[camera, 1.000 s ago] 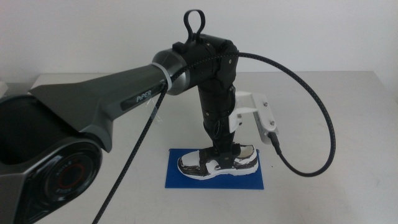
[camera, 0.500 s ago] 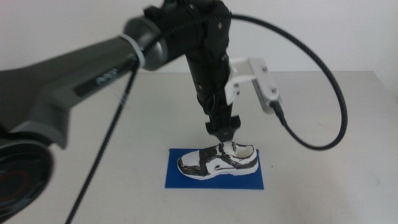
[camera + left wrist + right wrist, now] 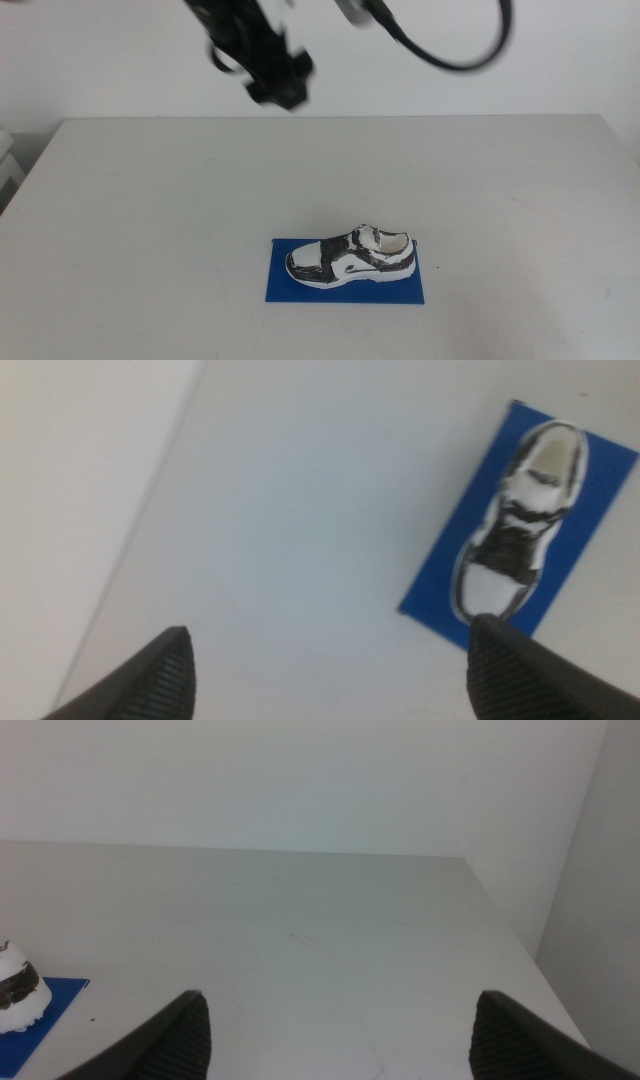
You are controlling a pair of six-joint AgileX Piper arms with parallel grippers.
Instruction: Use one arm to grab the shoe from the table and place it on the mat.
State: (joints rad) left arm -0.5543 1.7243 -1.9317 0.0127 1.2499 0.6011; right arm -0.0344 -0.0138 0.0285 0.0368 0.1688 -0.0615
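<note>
The table (image 3: 150, 220) is a wide, plain off-white rectangle with a matte top, its far edge meeting a pale wall. Directly on it lies the mat (image 3: 345, 288), a thin, flat deep-blue rectangle set toward the near middle, long sides running across the table, with bare tabletop all around it

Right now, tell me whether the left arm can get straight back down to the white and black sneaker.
Probably yes. The left end effector hangs open high above the off-white table; nothing stands between it and the white and black sneaker on the blue mat.
</note>
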